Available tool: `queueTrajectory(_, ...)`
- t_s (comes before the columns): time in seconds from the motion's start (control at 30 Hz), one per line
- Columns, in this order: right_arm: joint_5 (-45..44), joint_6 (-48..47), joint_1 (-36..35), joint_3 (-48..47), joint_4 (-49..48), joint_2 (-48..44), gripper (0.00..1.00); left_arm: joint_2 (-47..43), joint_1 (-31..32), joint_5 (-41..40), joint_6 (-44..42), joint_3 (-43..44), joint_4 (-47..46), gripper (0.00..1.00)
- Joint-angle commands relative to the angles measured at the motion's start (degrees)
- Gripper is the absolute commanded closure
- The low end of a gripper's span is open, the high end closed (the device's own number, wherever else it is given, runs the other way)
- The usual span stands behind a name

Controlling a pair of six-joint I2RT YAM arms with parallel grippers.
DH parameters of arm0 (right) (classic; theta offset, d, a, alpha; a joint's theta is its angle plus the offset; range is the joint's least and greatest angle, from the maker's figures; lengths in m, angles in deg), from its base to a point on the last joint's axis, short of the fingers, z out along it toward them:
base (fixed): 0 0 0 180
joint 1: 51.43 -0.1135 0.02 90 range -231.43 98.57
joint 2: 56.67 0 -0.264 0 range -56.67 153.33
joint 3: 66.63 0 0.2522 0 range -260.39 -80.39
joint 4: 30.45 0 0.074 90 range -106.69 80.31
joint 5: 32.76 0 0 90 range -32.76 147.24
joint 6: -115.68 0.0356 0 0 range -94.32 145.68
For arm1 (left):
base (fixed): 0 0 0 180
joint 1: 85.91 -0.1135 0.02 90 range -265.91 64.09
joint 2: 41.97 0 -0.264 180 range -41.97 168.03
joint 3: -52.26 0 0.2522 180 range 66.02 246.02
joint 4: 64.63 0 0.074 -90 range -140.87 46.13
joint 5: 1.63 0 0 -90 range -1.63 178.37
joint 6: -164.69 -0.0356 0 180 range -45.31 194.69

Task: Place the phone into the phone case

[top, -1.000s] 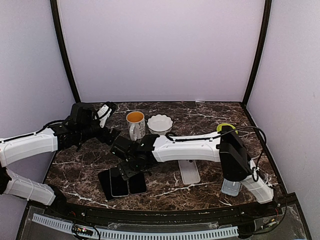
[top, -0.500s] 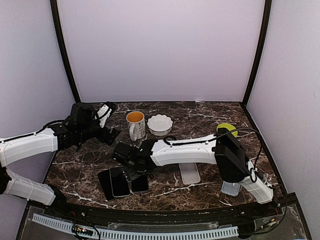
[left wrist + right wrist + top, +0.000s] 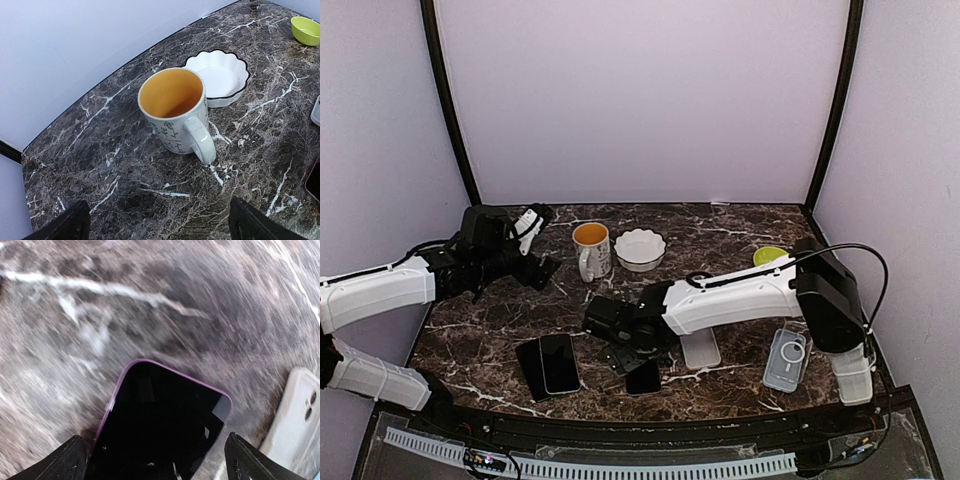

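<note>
Showing purple edging on the phone [image 3: 160, 425] — right wrist only.

Three phones [image 3: 558, 362], two cases [image 3: 786, 358], two bowls [image 3: 639, 248], mug [image 3: 590, 250]

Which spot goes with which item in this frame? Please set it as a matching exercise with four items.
Items
1. white ceramic mug with an orange inside
2. white scalloped bowl
3. small lime-green bowl
4. clear phone case with a ring on its back

Places
a. lying flat towards the near right corner
b. back right, on its own
c. back centre, just right of the mug
d. back, left of centre, handle towards the near edge

Pairs: 1-d, 2-c, 3-b, 4-a
</note>
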Motion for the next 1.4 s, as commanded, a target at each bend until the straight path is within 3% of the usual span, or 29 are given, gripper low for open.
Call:
queueTrajectory(0.0,1.7,0.5,0.2,5.4,6.0,-2.5,0.02,-0.5,0.1,0.3,-0.5,0.7,0.0,0.01)
queueTrajectory(0.33,15.9,2.4,3.2,10.5,-2.3,-4.6,0.02,-0.5,0.2,0.5,-0.4,0.7,0.0,0.01)
queueTrajectory(0.83,18.2,1.9,3.1,5.4,5.6,0.0,0.15,-0.5,0.2,1.2,-0.3,0.9,0.3,0.01)
queueTrajectory(1.37,14.2,2.7,2.3,-0.3,7.8,-2.2,0.48,-0.5,0.2,1.7,-0.1,0.9,0.3,0.01)
